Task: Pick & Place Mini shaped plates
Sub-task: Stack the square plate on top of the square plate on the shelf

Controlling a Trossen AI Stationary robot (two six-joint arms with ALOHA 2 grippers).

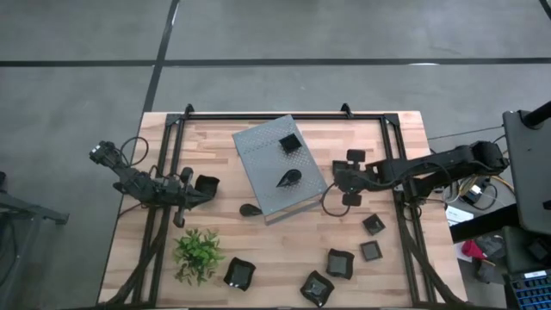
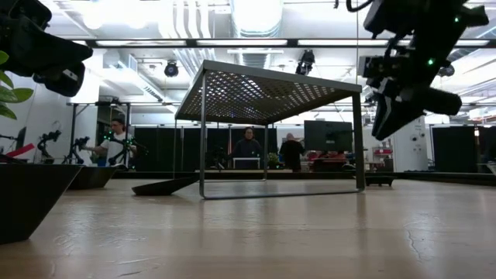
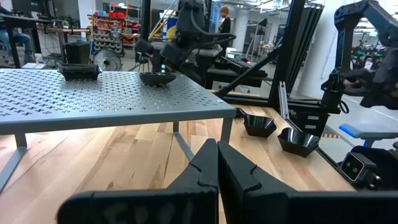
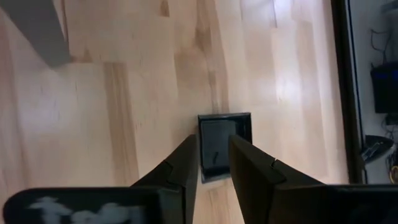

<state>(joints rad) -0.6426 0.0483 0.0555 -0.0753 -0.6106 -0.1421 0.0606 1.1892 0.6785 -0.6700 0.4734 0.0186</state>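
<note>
Right pincer [image 4: 212,163] slightly parted — above square plate [image 4: 224,145], edges square to fingers, left pincer [image 3: 217,163] closed, empty.

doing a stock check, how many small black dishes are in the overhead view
9, possibly more hidden: two on the grey perforated box, a square one and a leaf-shaped one; one beside the box's near corner; one by the left hand; five along the table's near right.

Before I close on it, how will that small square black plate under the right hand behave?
The square plate looks rigid and glossy, so the right hand may slip on it. It seems light and shallow, so a nudge would probably slide it across the smooth wooden table rather than tip it. The raised rim should give the open fingers an edge to pinch.
</note>
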